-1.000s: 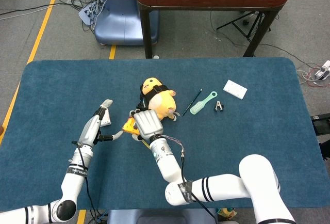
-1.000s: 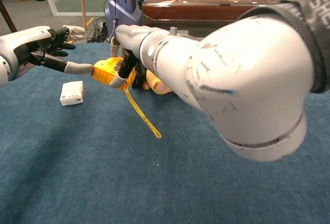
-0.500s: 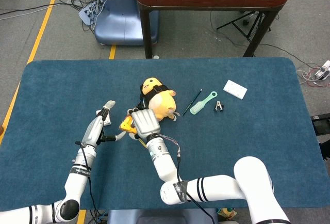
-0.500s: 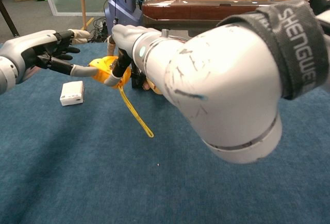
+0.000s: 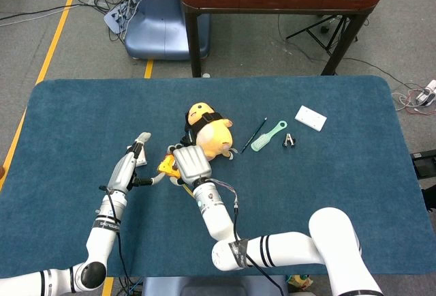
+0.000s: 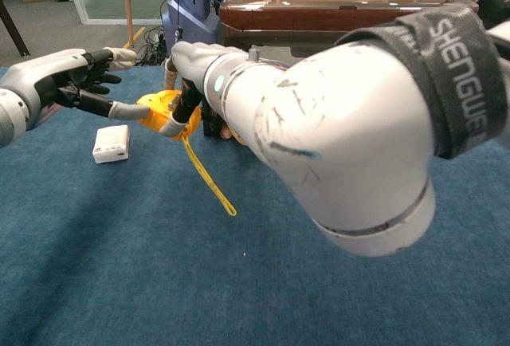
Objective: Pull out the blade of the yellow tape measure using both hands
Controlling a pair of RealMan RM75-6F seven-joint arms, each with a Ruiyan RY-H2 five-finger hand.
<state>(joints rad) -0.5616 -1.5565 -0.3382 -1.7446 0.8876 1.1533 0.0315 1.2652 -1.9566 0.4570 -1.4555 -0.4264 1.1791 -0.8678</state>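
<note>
The yellow tape measure (image 5: 167, 167) (image 6: 158, 104) is lifted just above the blue table, in front of the plush toy. My right hand (image 5: 192, 163) (image 6: 197, 63) grips it from above and the right, fingers curled around its body. A thin yellow strip (image 6: 209, 179) hangs from the case down to the cloth. My left hand (image 5: 127, 169) (image 6: 60, 83) is to its left with fingers spread; one extended fingertip (image 6: 131, 111) touches the case's left side. I cannot see whether it pinches anything.
A small white box (image 6: 111, 143) (image 5: 139, 161) lies under the left hand. A yellow plush toy (image 5: 210, 132) sits just behind the tape measure. Further right lie a pen (image 5: 254, 135), a green tool (image 5: 268, 136), a small clip (image 5: 289, 140) and a white card (image 5: 310, 117).
The left hand has shifted slightly right, and the right hand and the tape measure slightly left, over the last second. The hanging strip moved with them. Almost nothing moved in the last half second.
</note>
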